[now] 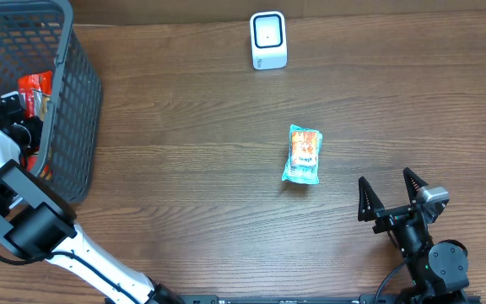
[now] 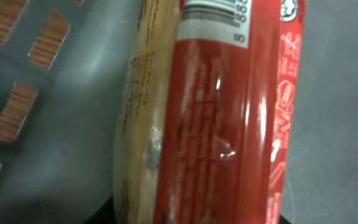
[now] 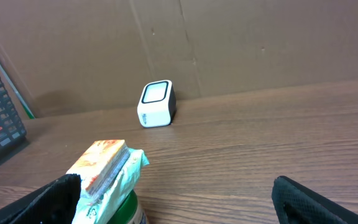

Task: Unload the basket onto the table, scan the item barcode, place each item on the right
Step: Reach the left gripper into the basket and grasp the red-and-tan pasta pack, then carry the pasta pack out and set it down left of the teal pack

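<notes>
Left jaws in basket [image 1: 83, 110], upper left, at red packet [image 2: 216, 124]; state not discernible. Right jaws wide apart, lower right.

Basket [image 1: 74, 110] far left on the table [image 1: 184, 127], packet [image 1: 36, 84] inside it, scanner [image 1: 268, 40] far middle, pouch [image 1: 302, 154] right of centre, right gripper [image 1: 385, 177] before it.

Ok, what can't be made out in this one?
1. Left gripper: overhead, the basket wall and its own arm hide the fingers. The left wrist view shows none, so any grip on the red packet is untellable.
2. Barcode on that packet: left wrist, cut off by the top edge and blurred.
3. Snack packet on the table: overhead, print too small to find a barcode.
</notes>
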Tool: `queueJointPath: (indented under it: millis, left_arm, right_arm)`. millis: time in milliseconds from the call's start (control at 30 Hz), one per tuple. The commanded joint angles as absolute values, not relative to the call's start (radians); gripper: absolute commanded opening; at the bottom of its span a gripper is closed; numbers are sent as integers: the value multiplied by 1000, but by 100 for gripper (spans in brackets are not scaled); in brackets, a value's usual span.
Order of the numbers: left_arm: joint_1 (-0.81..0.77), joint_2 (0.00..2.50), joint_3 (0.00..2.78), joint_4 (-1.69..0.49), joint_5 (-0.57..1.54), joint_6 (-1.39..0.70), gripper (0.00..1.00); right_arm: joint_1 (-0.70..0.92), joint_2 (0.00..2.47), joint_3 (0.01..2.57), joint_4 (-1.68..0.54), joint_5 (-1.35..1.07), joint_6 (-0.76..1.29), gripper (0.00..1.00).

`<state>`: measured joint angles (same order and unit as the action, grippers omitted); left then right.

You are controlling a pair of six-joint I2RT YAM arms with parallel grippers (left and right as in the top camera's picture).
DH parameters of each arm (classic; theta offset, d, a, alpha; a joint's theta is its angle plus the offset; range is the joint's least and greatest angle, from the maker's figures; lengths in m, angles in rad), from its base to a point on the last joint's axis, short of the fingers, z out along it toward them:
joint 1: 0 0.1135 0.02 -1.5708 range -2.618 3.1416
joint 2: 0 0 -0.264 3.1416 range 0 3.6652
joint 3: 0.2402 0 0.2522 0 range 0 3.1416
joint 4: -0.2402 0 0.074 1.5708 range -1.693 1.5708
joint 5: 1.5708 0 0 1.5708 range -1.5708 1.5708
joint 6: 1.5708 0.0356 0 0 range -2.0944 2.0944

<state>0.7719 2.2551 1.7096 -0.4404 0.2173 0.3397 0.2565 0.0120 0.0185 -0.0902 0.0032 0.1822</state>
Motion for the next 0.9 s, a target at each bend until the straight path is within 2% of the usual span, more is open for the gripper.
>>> queueJointPath:
  millis: [0,367,867]
  left_arm:
    - [764,2255,1727,-464,207,336,27]
    - [738,1975,1770,-478,208,323,15]
    - [636,1522,1770,-488,210,89,12]
  right_arm:
    - [254,5,8,-84,-2,174,100]
    - [254,5,8,-84,-2,175,100]
    - [254,5,8,-84,-2,175,100]
